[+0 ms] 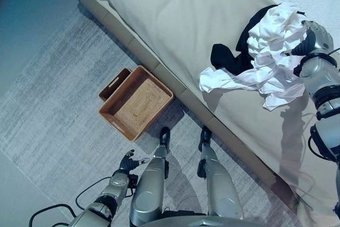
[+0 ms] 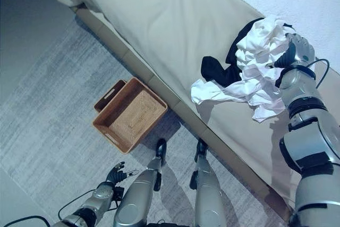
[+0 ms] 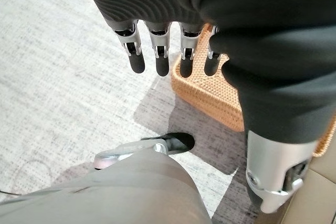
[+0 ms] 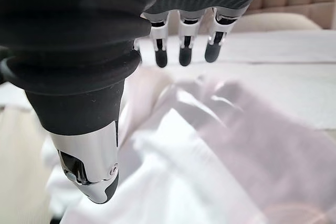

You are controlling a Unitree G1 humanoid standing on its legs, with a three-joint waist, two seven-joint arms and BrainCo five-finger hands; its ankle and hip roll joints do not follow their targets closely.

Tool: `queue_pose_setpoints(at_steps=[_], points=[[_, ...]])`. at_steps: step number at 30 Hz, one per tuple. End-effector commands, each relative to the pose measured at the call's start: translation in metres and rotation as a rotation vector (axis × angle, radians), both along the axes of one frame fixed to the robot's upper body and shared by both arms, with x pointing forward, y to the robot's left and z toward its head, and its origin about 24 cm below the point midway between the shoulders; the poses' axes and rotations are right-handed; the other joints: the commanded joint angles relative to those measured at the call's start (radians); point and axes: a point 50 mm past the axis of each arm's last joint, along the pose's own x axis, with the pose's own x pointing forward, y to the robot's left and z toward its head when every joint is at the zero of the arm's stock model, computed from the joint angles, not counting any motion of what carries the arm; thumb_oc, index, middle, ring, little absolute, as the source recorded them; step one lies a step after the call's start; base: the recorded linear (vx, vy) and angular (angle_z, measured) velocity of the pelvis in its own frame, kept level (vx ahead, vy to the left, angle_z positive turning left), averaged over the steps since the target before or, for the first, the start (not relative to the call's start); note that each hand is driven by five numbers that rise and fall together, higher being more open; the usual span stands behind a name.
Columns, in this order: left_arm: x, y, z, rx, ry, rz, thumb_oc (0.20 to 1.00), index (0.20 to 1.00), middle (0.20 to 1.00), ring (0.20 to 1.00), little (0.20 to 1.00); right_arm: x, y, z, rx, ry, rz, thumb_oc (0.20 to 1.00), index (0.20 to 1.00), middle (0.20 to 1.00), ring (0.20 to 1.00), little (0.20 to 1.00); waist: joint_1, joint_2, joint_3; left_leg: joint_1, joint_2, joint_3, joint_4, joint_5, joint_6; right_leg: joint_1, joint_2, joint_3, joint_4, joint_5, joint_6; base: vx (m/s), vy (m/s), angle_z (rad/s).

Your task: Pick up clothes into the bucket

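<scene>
Item: crumpled white cloth garment (image 1: pixel 272 51) heaped on a black garment (image 1: pixel 226 59), on the beige bed (image 1: pixel 175 19) under my right hand (image 4: pixel 181 51), fingers straight, nothing gripped. To do well: lower, close deep into the folds, then carry to the rectangular woven orange basket (image 1: pixel 135 102) on the floor, ahead of my idle, open left hand (image 3: pixel 157 51).

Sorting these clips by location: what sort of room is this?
Probably a bedroom: a bed with beige bedding, clothes heaped on it, and a woven basket on the grey rug beside it.
</scene>
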Motion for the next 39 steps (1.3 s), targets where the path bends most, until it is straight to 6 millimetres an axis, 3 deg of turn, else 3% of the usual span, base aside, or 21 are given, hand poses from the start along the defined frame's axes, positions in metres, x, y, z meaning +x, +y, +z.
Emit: queue_pose_setpoints(at_steps=[1,8,11,17,21,22,23,24,26,32,33,39], points=[[0.003,0.001,0.003,0.03,-0.019,-0.031,1.0,1.0,1.0,1.0,1.0,-0.004,-0.008,0.042,-0.117,-0.067,-0.058,1.0,1.0,1.0,1.0,1.0,0.019,-0.018,-0.006,-0.038,0.005,-0.008,0.023,0.026,-0.029,-0.007,-0.054,-0.007,0.245,-0.165,0.073,0.01,-0.04,0.19],[0.026,-0.025,0.019,-0.036,-0.118,-0.095,1.0,1.0,1.0,1.0,1.0,-0.002,-0.006,0.045,-0.1,-0.076,-0.092,1.0,1.0,1.0,1.0,1.0,0.032,-0.002,0.036,-0.084,0.006,-0.024,0.025,0.039,-0.033,-0.051,-0.054,-0.02,0.251,-0.163,0.069,0.01,-0.028,0.06],[0.036,-0.039,0.027,-0.056,-0.158,-0.147,1.0,1.0,1.0,1.0,1.0,-0.007,-0.014,0.051,-0.079,-0.102,-0.138,1.0,1.0,1.0,1.0,1.0,0.039,0.025,0.046,-0.112,0.004,-0.036,0.017,0.053,-0.04,-0.081,-0.055,-0.024,0.253,-0.163,0.068,0.0,-0.013,0.03],[0.044,-0.046,0.036,-0.081,-0.209,-0.16,1.0,1.0,1.0,1.0,1.0,-0.02,-0.031,0.074,-0.003,-0.214,-0.185,1.0,1.0,1.0,1.0,1.0,0.05,0.057,0.046,-0.159,0.007,-0.05,-0.004,0.068,-0.042,-0.148,-0.059,-0.033,0.27,-0.168,0.068,0.01,-0.011,0.04],[0.044,-0.047,0.036,-0.083,-0.211,-0.163,1.0,1.0,1.0,1.0,1.0,-0.022,-0.032,0.082,-0.009,-0.229,-0.196,1.0,1.0,1.0,1.0,1.0,0.054,0.062,0.046,-0.181,0.007,-0.051,-0.006,0.072,-0.042,-0.177,-0.059,-0.031,0.277,-0.167,0.068,0.01,-0.004,0.06],[0.043,-0.048,0.036,-0.092,-0.209,-0.162,1.0,1.0,1.0,1.0,1.0,-0.023,-0.034,0.083,0.05,-0.259,-0.189,0.878,0.878,0.878,0.878,0.878,0.053,0.062,0.046,-0.189,0.006,-0.051,-0.005,0.072,-0.04,-0.187,-0.056,-0.026,0.277,-0.166,0.068,0.0,0.0,0.0],[0.043,-0.048,0.036,-0.094,-0.21,-0.161,1.0,1.0,1.0,1.0,1.0,-0.023,-0.034,0.083,0.062,-0.27,-0.187,0.805,0.805,0.805,0.805,0.805,0.055,0.061,0.046,-0.194,0.007,-0.051,-0.004,0.072,-0.039,-0.194,-0.055,-0.022,0.277,-0.165,0.068,0.0,0.0,0.0],[0.043,-0.049,0.037,-0.096,-0.214,-0.16,1.0,1.0,1.0,1.0,1.0,-0.023,-0.034,0.084,0.077,-0.28,-0.182,0.338,0.338,0.338,0.338,0.338,0.056,0.06,0.046,-0.198,0.008,-0.051,-0.003,0.072,-0.039,-0.199,-0.055,-0.021,0.277,-0.165,0.068,0.0,0.0,0.0],[0.043,-0.049,0.037,-0.099,-0.217,-0.162,1.0,1.0,1.0,1.0,1.0,-0.023,-0.033,0.084,0.114,-0.304,-0.171,0.209,0.209,0.209,0.209,0.209,0.055,0.059,0.046,-0.2,0.008,-0.051,-0.002,0.072,-0.039,-0.204,-0.055,-0.019,0.276,-0.163,0.069,0.0,0.0,0.0],[0.043,-0.049,0.037,-0.095,-0.217,-0.158,1.0,1.0,1.0,1.0,1.0,-0.016,-0.021,0.087,0.255,-0.403,-0.091,0.2,0.2,0.2,0.2,0.2,0.046,0.044,0.046,-0.192,0.007,-0.045,0.004,0.062,-0.037,-0.198,-0.051,-0.004,0.267,-0.158,0.073,0.0,0.0,-0.02],[0.043,-0.048,0.037,-0.096,-0.22,-0.149,1.0,1.0,1.0,1.0,1.0,-0.012,-0.012,0.093,0.357,-0.483,-0.034,0.2,0.2,0.2,0.2,0.2,0.041,0.04,0.046,-0.183,0.008,-0.039,0.006,0.057,-0.037,-0.192,-0.051,0.001,0.264,-0.158,0.075,-0.01,0.022,-0.03],[0.043,-0.039,0.035,-0.074,-0.212,-0.118,1.0,1.0,1.0,1.0,1.0,-0.003,0.017,0.113,0.527,-0.639,0.136,0.2,0.2,0.2,0.2,0.2,0.025,0.019,0.046,-0.147,0.01,-0.018,0.012,0.042,-0.036,-0.158,-0.049,0.019,0.249,-0.149,0.078,-0.02,0.029,-0.11]])
